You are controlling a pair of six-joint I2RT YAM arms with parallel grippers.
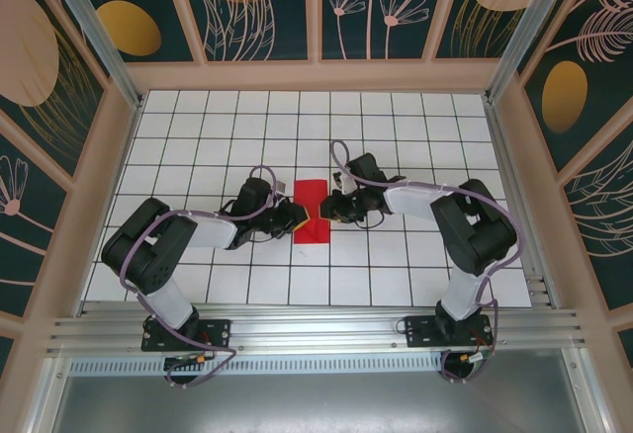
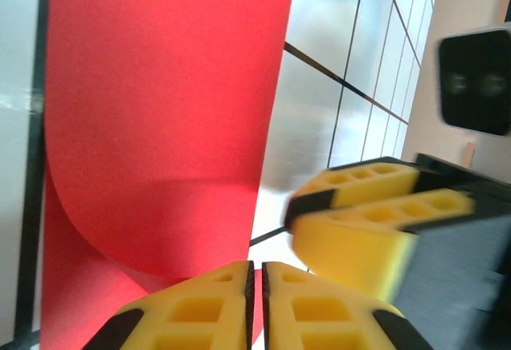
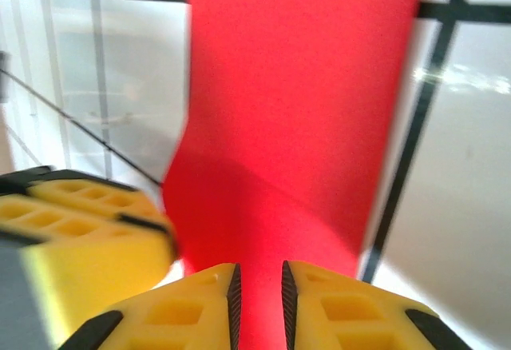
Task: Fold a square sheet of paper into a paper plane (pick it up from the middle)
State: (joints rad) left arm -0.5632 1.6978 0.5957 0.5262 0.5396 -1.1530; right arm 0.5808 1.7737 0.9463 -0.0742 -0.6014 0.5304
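Note:
The square sheet of paper point(image 1: 311, 194) lies on the white grid table as a narrow bright red strip, doubled over on itself. In the left wrist view the paper point(image 2: 160, 110) curls over at its near end. My left gripper point(image 2: 256, 266) is shut on that near part, with a sliver of red in the thin slit between its yellow fingers. My right gripper point(image 3: 258, 268) stands slightly open over the paper point(image 3: 295, 110), red showing in the gap between its pads. From above, the left gripper point(image 1: 302, 219) and right gripper point(image 1: 330, 207) nearly meet over the strip's middle.
The grid table point(image 1: 415, 136) is boxed in by wood-framed patterned walls point(image 1: 316, 8) at the back and both sides. A metal rail point(image 1: 316, 329) runs along the near edge by the arm bases. Each wrist view has the other gripper's yellow fingers point(image 2: 375, 222) close by.

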